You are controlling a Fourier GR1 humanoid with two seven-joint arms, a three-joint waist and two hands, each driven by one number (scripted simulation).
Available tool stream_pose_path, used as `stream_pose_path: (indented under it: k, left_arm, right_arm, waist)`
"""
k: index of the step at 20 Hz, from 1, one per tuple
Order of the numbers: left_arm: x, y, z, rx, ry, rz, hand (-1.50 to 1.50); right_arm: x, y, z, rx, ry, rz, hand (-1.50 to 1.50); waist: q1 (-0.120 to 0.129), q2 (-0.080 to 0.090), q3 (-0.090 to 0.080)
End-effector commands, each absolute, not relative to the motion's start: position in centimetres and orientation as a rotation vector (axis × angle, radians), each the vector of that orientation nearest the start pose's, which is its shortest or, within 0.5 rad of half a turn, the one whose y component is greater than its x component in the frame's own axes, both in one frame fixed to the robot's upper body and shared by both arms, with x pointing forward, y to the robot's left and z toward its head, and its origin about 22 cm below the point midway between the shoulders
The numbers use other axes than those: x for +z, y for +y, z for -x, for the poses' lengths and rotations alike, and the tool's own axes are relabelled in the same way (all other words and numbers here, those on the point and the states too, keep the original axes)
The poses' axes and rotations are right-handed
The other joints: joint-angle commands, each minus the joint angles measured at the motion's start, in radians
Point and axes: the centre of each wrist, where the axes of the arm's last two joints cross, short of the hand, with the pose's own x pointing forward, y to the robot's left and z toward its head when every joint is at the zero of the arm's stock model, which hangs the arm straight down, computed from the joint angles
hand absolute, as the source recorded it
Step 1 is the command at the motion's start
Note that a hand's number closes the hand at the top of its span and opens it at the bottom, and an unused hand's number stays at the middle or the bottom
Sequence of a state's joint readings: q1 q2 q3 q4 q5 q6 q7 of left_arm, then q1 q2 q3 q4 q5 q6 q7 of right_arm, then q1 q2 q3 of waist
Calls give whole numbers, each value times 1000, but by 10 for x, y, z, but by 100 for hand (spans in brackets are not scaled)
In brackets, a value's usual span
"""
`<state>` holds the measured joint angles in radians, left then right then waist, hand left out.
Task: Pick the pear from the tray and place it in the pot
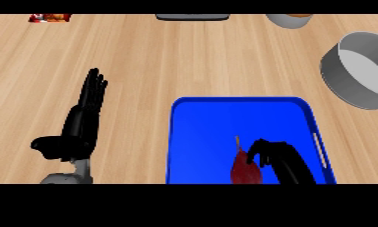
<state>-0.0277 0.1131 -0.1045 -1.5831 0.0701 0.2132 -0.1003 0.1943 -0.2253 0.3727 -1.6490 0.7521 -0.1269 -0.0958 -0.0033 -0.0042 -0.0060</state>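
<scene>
Just left of the right robot hand, whose fingers curl round its side, the red pear lies on the blue tray, and so one-sided a hold might let it slip before the pot ahead.

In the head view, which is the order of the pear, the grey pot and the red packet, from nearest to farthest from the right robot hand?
1. pear, on the blue tray, against the right robot hand.
2. grey pot, at the right edge.
3. red packet, far top left.
</scene>
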Motion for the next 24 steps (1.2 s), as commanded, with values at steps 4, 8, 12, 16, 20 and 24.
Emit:
stream_pose_path:
  k: [4, 8, 12, 16, 20, 24]
  left_arm:
    - [11, 220, -250, 37, -1709, -108, 0]
    - [-4, 226, -232, 27, -1701, -89, 0]
    - [1, 243, -246, 55, -1710, -128, 0]
    - [10, 233, -237, 55, -1695, -136, 0]
    - [15, 224, -237, 47, -1701, -116, 0]
    - [3, 236, -233, 48, -1697, -109, 0]
  right_arm:
    - [-9, -238, -189, 1304, -1434, 611, 150]
    - [-1, -237, -193, 1477, -1387, 692, 150]
    - [47, -258, -192, 1390, -1537, 797, 150]
    - [73, -256, -163, 1246, -1730, 841, 150]
    - [114, -246, -153, 1137, -1798, 966, 150]
    - [125, -252, -120, 1067, -1719, 1087, 150]
  waist:
    - [2, 5, 5]
    - [7, 3, 5]
    - [-4, 3, 5]
    - [-12, -1, 6]
    - [-6, 0, 6]
    - [-11, 0, 6]
